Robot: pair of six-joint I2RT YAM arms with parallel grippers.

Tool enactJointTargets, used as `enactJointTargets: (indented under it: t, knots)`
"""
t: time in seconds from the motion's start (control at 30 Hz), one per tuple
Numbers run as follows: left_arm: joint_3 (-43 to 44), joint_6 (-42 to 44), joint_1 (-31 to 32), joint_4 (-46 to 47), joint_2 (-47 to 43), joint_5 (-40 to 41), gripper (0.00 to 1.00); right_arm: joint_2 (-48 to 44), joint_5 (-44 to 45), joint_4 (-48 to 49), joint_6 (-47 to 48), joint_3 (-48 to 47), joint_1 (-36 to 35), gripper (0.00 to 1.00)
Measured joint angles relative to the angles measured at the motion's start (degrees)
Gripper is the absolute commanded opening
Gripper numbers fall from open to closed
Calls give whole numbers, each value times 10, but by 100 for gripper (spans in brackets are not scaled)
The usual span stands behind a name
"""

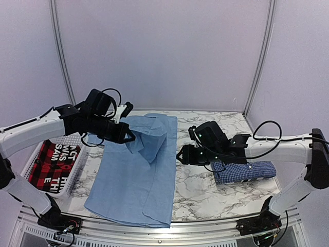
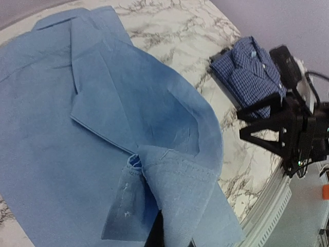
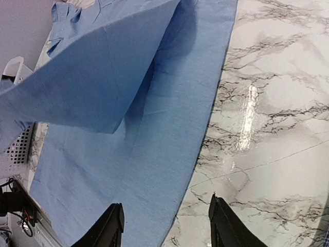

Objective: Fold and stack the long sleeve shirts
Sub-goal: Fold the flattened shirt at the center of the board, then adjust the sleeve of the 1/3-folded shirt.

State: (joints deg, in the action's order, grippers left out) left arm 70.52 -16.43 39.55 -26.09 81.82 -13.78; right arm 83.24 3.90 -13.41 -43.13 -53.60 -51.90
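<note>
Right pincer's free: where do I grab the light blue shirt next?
On the light blue shirt, probably the right long edge: it lies flat and straight on the marble ahead of the open right pincer. Come in low from the right, one finger sliding beneath; the left pincer holds the sleeve raised.

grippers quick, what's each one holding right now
Left gripper: shut on the light blue shirt, holding a sleeve up off the table.
Right gripper: open, holding nothing.
</note>
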Motion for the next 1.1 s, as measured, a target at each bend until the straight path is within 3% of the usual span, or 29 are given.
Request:
enactJointTargets:
  t: [0.1,0.2,0.4,0.7,0.9,1.1]
  knots:
    - [-38,0,32,0,-2,-5,0,2,0,-3,4,3,10,54]
    - [-61,0,54,-3,0,-6,11,7,-1,-2,10,3,15,55]
    - [-67,-4,96,-3,24,-15,54,34,-3,-1,17,3,18,55]
    - [-74,-40,149,6,50,-19,54,45,-4,-5,29,3,20,58]
    - [-124,-105,63,19,5,58,56,45,0,-21,42,-12,16,59]
    - [-129,-82,-14,33,57,8,53,44,1,-22,44,-18,16,59]
